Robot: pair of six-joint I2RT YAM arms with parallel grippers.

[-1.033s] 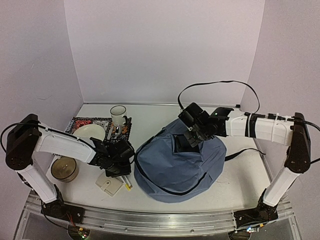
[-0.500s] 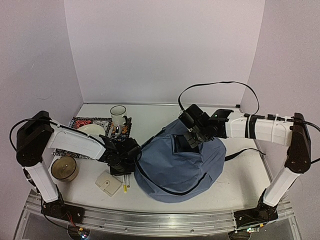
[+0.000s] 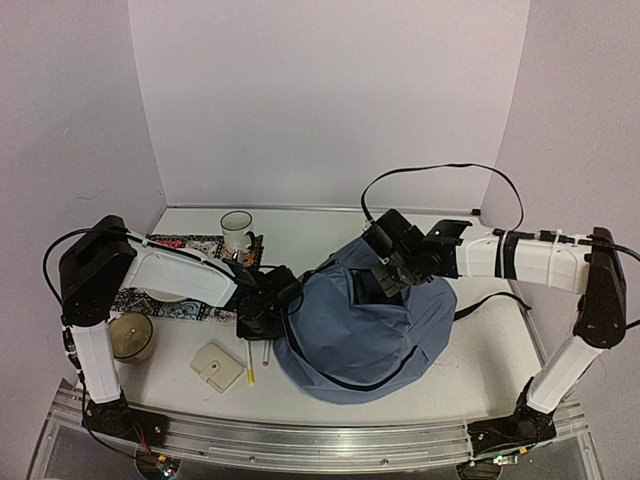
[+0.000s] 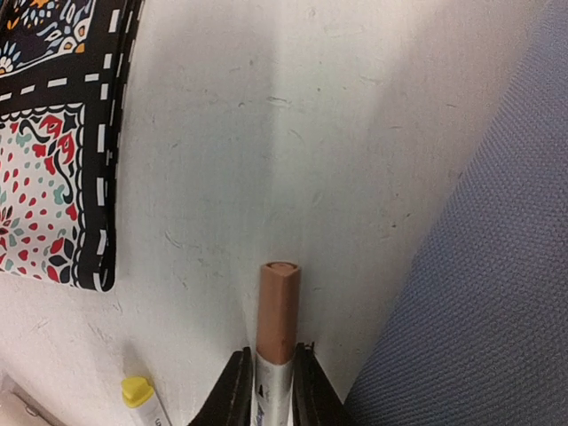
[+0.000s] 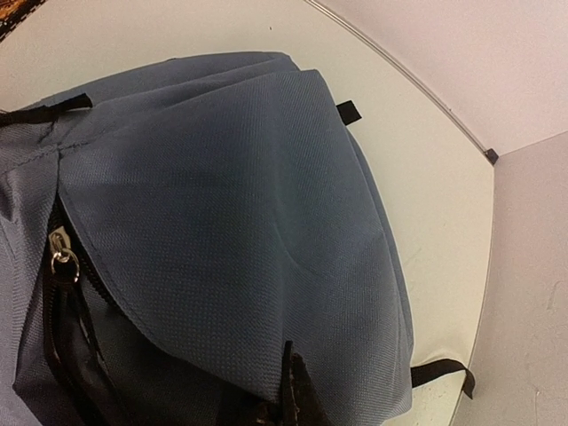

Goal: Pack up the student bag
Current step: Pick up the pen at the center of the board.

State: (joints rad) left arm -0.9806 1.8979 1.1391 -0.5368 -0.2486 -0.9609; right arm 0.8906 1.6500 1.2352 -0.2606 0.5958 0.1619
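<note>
Status: early in the pack, by my read.

Near left on the table (image 3: pixel 170 395), loose and not yet packed:
- a small beige case (image 3: pixel 218 366)
- a yellow-capped pen (image 3: pixel 250 370) just right of it
- a round tan tub (image 3: pixel 129 336) further left

Mid-table: my left gripper (image 4: pixel 267 371) is pinched on a brown-capped marker (image 4: pixel 277 306), cap pointing away from the wrist. It's over bare table, just beside the left flank of the bag (image 3: pixel 365 335). The marker isn't in the bag yet.

The bag sits right of centre, slumped, the biggest thing out there. My right gripper (image 3: pixel 388 272) is at its far top, fingers pressed together on a fold of the flap. The wrist view shows fabric running into the fingertips and lifted, with the zip mouth gaping dark under it on the left. So the opening looks held open for loading. I can't see inside, so I can't tell whether anything's already in.

Far left: a patterned mat (image 4: pixel 53 151), and a mug (image 3: pixel 237 231) by its far edge, both outside the bag.

Left to do, as I judge it: get the marker into the mouth, fetch the pen, case and the rest, then close the zip.
</note>
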